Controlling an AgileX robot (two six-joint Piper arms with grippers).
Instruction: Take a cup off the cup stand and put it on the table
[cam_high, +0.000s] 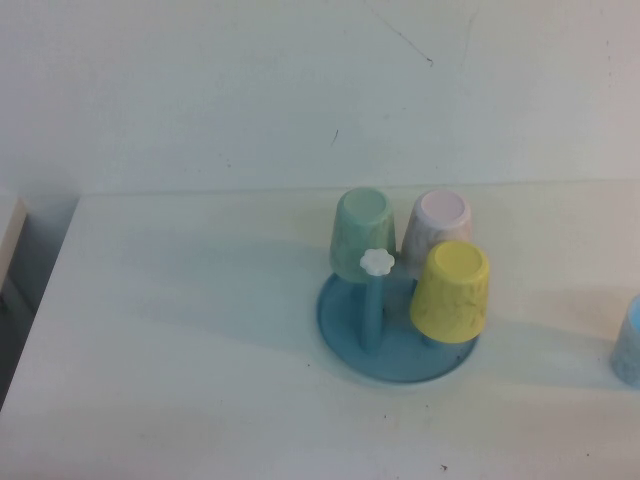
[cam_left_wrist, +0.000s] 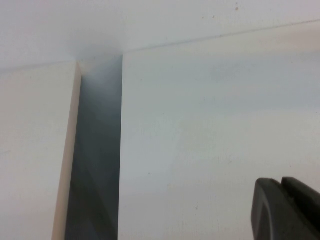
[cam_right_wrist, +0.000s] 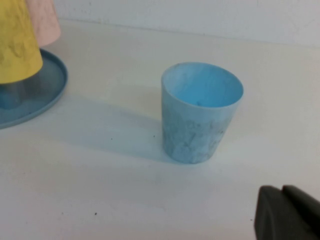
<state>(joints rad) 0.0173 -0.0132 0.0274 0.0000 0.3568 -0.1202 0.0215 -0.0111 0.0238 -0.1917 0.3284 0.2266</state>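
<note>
The mint-green cup hangs upside down on a peg at the back left of the blue cup stand, in the middle of the white table. A bare peg with a white flower knob stands in front of it. Neither gripper shows in the high view. My left gripper is shut and empty over bare table near its left edge. My right gripper is shut and empty, low over the table, short of a blue cup and to the right of the stand.
A yellow cup and a pale pink cup hang upside down on the stand. A blue cup stands upright on the table at the right edge; it also shows in the right wrist view. A dark gap borders the table's left edge.
</note>
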